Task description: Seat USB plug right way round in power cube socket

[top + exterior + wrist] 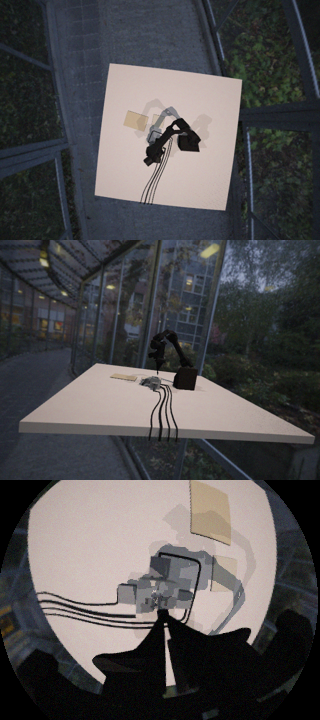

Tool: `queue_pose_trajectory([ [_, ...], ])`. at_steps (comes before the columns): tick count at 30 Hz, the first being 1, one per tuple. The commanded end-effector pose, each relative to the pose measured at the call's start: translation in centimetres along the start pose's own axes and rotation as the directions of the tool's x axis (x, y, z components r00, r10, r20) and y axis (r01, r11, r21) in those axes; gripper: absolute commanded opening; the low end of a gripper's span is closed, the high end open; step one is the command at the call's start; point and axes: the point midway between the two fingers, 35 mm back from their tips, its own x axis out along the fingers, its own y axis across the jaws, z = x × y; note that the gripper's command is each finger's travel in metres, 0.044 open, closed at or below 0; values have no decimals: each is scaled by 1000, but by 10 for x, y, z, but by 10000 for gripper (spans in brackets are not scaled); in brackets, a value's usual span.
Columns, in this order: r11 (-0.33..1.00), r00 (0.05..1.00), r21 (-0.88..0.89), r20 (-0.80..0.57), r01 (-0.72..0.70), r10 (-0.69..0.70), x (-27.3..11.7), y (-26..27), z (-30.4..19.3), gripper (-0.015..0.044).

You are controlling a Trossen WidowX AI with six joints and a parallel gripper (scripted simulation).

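Observation:
The power cube (156, 381) (145, 604) is a small grey block on the table, with grey plugs on its sides; the arm covers much of it in the top view. My gripper (157, 373) (164, 619) points down and is shut on the USB plug, a tiny dark piece at the fingertips. In the exterior view the tips are a little above the cube's top, with a narrow gap. In the wrist view they overlap the cube's edge. The top socket and which way round the plug is turned are too small and dark to tell.
Black cables (160, 420) run from the cube over the table's near edge. One dark cable loops around the cube. A tan board (130, 120) (121, 376) (210, 510) and a smaller pale square (158, 118) (222, 570) lie nearby. The arm's base (188, 145) (186, 379) stands beside them.

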Motion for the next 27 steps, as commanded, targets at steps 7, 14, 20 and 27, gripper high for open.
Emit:
queue_pose_trajectory([
  [7, 968, 1000, -253, 0, -1, 1, 0, 0, 0, 0],
  [14, 905, 1000, -425, 0, -1, 1, 0, 0, 0, 0],
  [20, 828, 1000, -561, 0, -1, 1, 0, 0, 0, 0],
  [27, 712, 1000, -703, 0, -1, 1, 0, 0, 0, 0],
])
